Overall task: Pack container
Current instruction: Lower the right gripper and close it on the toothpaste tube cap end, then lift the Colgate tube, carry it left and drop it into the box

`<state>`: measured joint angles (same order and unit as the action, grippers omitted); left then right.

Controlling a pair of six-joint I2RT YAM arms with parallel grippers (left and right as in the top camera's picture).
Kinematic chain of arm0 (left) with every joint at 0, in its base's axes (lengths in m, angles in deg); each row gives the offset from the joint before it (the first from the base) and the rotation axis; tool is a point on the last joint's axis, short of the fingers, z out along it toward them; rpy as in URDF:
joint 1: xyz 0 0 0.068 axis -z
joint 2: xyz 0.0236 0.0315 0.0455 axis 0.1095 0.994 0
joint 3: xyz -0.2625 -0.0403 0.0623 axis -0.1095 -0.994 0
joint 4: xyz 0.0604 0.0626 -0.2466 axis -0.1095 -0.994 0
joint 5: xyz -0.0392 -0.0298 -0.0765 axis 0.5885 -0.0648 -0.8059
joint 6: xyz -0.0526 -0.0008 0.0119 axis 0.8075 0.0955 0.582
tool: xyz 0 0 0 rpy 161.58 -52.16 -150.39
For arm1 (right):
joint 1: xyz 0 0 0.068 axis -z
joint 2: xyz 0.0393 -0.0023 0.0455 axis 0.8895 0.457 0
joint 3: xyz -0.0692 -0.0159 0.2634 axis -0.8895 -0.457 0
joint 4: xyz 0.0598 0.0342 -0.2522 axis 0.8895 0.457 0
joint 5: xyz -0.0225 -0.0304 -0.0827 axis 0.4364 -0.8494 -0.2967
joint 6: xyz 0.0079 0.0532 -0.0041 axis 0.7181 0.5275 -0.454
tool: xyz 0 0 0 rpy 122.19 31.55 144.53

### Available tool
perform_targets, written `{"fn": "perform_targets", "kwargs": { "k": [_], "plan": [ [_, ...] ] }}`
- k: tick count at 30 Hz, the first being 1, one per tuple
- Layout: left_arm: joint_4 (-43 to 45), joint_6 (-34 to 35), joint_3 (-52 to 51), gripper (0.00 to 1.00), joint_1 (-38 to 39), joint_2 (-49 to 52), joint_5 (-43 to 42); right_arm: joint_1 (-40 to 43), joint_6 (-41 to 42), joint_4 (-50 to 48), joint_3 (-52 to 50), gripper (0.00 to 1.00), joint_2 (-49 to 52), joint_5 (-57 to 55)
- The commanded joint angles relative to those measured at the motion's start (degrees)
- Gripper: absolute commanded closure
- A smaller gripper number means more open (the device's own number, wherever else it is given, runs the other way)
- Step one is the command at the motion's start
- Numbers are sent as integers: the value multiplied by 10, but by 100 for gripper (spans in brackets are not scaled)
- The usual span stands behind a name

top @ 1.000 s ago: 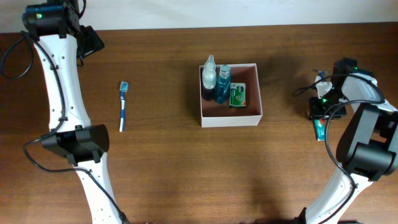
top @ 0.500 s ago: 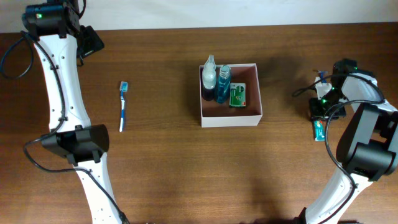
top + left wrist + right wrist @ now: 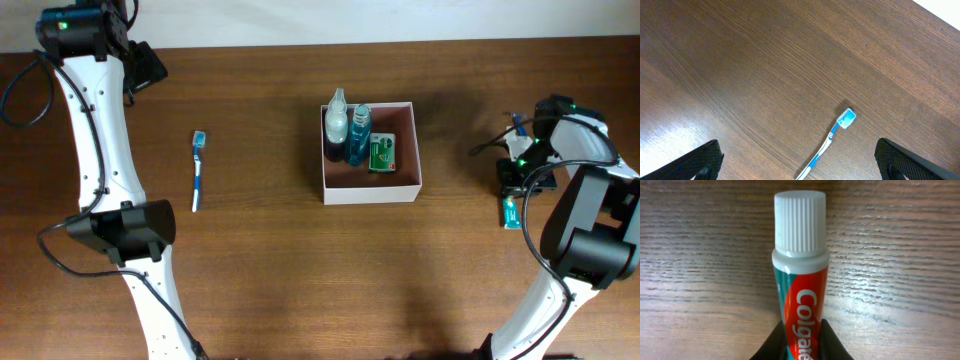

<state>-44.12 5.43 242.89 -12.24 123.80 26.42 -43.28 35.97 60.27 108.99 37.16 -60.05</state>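
The container (image 3: 372, 192), a white-walled square box, sits mid-table holding a clear bottle (image 3: 337, 122), a blue bottle (image 3: 358, 135) and a green packet (image 3: 382, 153). A red-and-teal toothpaste tube (image 3: 801, 275) with a white cap lies on the wood at the far right (image 3: 512, 211). My right gripper (image 3: 802, 340) is shut on it, both black fingers pressing its sides; from overhead that gripper (image 3: 512, 190) sits just above the tube. A blue-and-white toothbrush (image 3: 198, 172) lies at the left, also visible in the left wrist view (image 3: 832, 137). My left gripper (image 3: 799, 160) hangs wide open high above it.
The left arm (image 3: 95, 130) runs along the far left side, the right arm (image 3: 585, 220) along the far right edge. Bare wood lies between the toothbrush, the container and the tube.
The right jaws have closed in onto the toothpaste tube, which shifted slightly on the table. The left arm and toothbrush have not moved.
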Motion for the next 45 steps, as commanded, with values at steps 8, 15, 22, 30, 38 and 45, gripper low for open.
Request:
{"fn": "perform_targets", "kwargs": {
  "k": [8,15,22,30,38,45],
  "plan": [
    [1,7,-2,1,-1,-14,-2,-10,16,76,99,85,10,8],
    [1,7,-2,1,-1,-14,-2,-54,59,167,216,85,10,13],
    [1,7,-2,1,-1,-14,-2,-126,121,232,330,85,10,35],
    [1,7,-2,1,-1,-14,-2,-200,179,246,374,85,10,62],
    [1,7,-2,1,-1,-14,-2,-253,209,233,374,85,10,75],
    [1,7,-2,1,-1,-14,-2,-278,229,195,373,85,15,75]
  ]
}}
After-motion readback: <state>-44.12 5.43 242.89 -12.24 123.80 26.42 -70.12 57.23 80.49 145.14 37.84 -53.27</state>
